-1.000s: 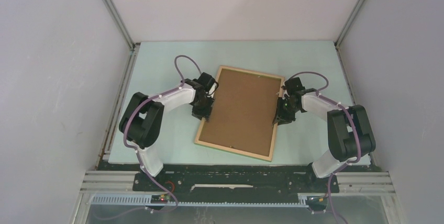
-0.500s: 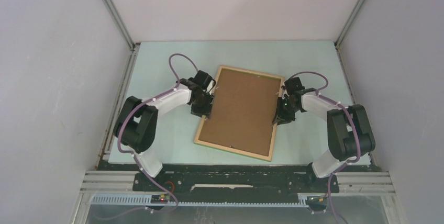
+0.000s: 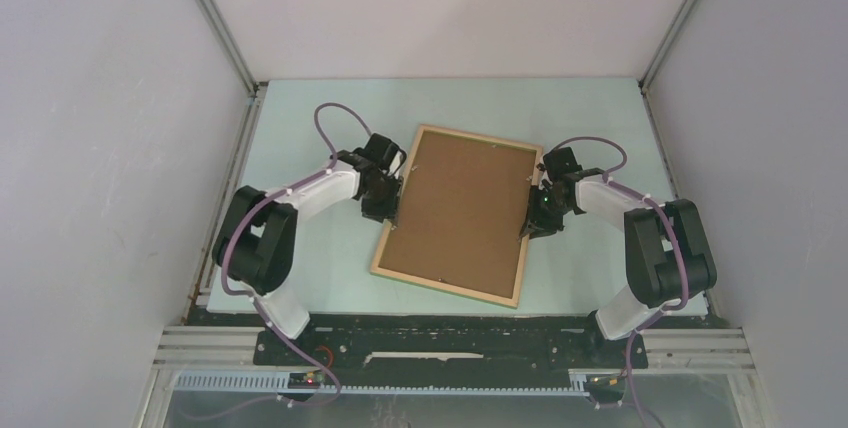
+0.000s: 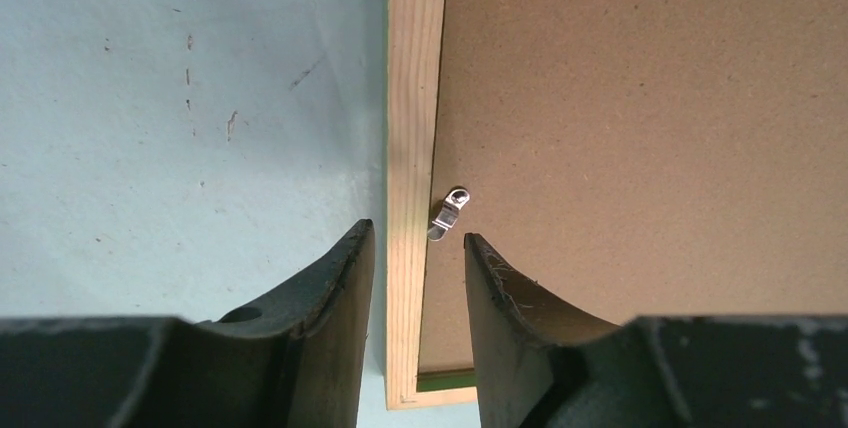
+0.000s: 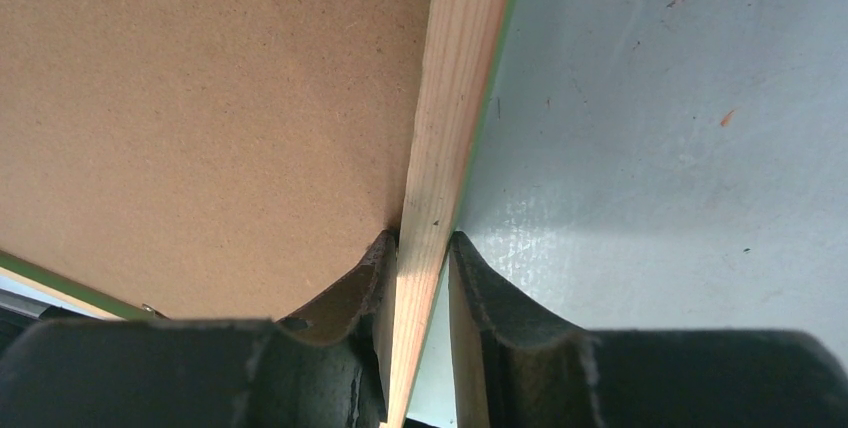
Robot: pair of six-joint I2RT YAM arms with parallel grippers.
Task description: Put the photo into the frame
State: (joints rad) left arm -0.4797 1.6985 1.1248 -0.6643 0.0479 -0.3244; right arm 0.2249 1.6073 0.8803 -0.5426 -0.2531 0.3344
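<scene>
Fingers (image 5: 475, 293) of the right gripper (image 5: 420, 244) clamp the frame (image 5: 465, 78) by its right rail. The left gripper (image 4: 418, 240) straddles the left rail, fingers apart, beside a metal clip (image 4: 449, 214). The frame lies askew mid table (image 3: 320, 108), a brown board (image 4: 640, 98) filling it.

The left arm (image 3: 318, 189), white with black joints, bends at its elbow and reaches in toward the middle. The left gripper (image 4: 418, 238), black with two curved fingers, points down. Its fingers are apart, one on each side of a rail of the pale wooden frame (image 4: 412, 98), with a little gap on both sides. The right arm (image 3: 612, 198), also white and black, bends in from the other side. The right gripper (image 5: 420, 244) squeezes the frame's rail tight between its two black fingers.
</scene>
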